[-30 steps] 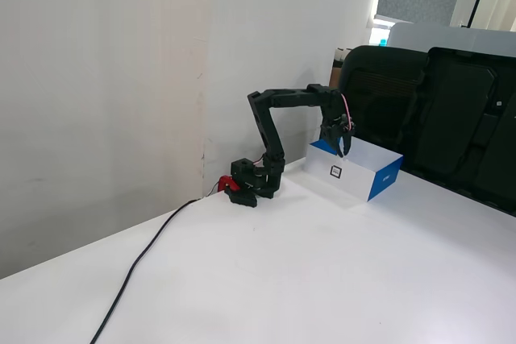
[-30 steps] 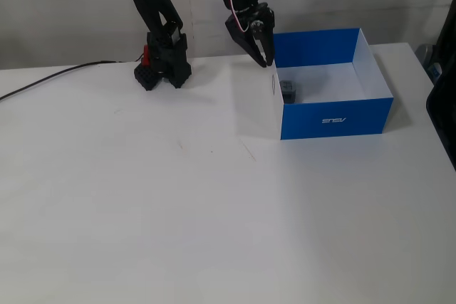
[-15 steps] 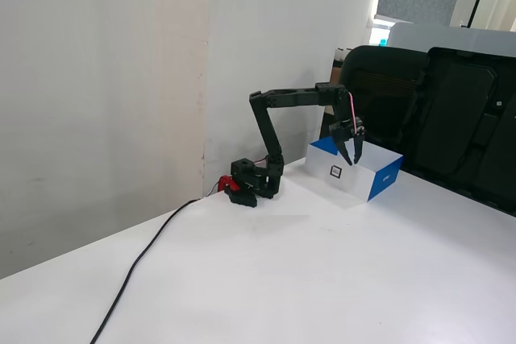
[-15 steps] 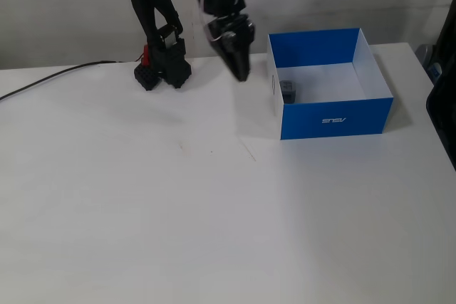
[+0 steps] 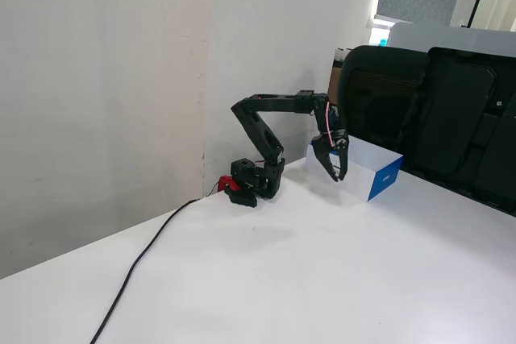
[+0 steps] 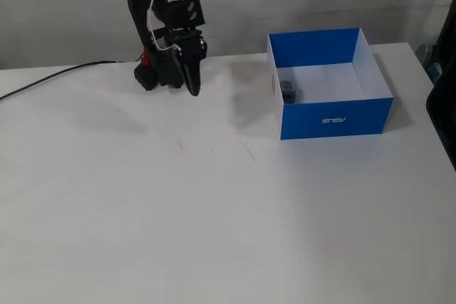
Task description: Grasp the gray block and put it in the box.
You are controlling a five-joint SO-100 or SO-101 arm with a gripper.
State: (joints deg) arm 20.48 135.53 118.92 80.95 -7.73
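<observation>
The box (image 6: 335, 117), blue outside and white inside, stands at the table's back right; it also shows in a fixed view (image 5: 385, 180). The gray block (image 6: 287, 90) lies inside it against the left wall, touching nothing else; in the side view the box wall hides it. My gripper (image 6: 192, 91) hangs fingertips-down just in front of the arm's base, well left of the box and apart from it. In a fixed view the gripper (image 5: 337, 176) hangs in front of the box's white side, fingers a little apart and holding nothing.
The arm's black base with a red part (image 6: 146, 62) sits at the back by the wall. A black cable (image 6: 50, 80) runs left from it. Black chairs (image 5: 435, 110) stand behind the table's far edge.
The arm has swung away from the box's left wall and folded back toward its base, the gripper empty. The block has stayed in the box.
</observation>
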